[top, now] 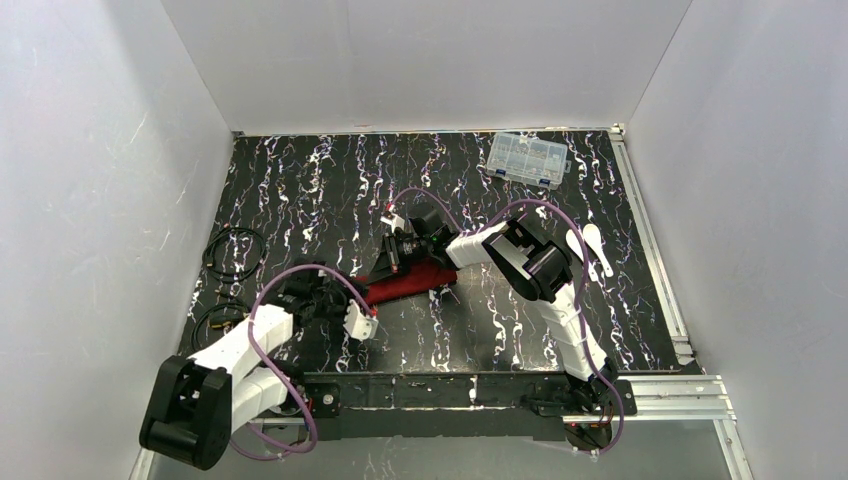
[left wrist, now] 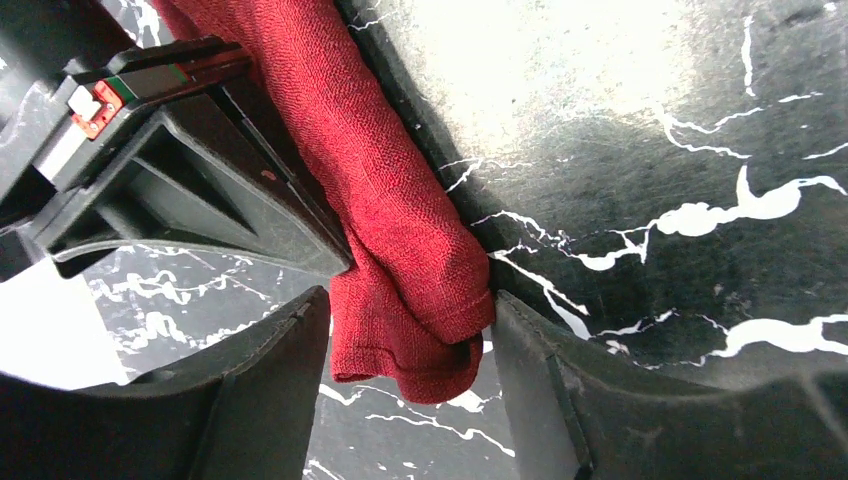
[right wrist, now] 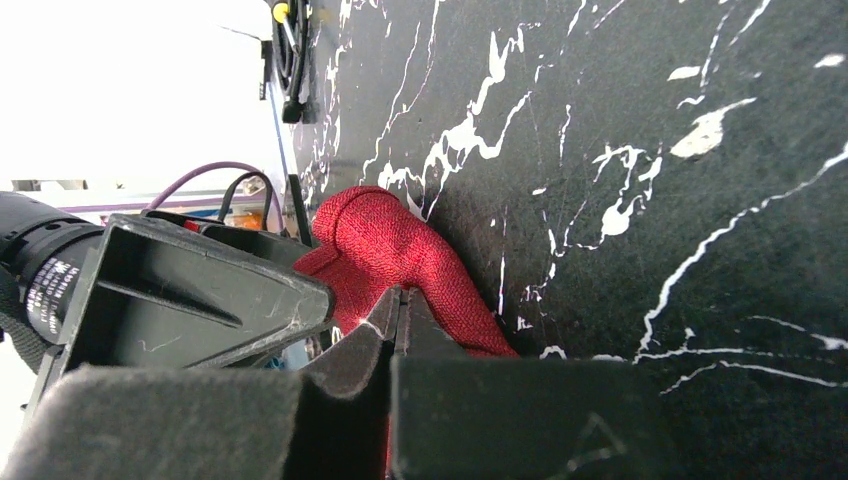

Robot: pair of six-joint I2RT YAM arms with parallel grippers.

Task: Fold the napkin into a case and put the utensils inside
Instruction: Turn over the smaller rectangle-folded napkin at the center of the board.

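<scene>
- Left gripper (left wrist: 411, 300): clamped on the end of the napkin (left wrist: 400, 220). Both inner finger faces touch the bunched red cloth that fills the gap between them.
- Right gripper (right wrist: 397, 303): fingertips pressed together, with a thin red edge of the napkin pinched in the seam. The rest of the cloth bulges just beyond the tips.
- The grippers are near each other. In the left wrist view, a right gripper finger lies against the side of the cloth just beyond the left gripper's tips.
- The napkin is gathered into a narrow, thick strip. It lies on the table (top: 300, 190) and runs from the left gripper toward the right gripper.
- Utensils (top: 574, 241): two, white, side by side on the table. They lie to the right of the right gripper, past its arm, well apart from the napkin.
- Clear compartment box (top: 524, 159): farther out, beyond and to the right of the right gripper, near the back wall.
- Black cables (top: 235, 252): to the left of the left gripper, at the table's edge.
</scene>
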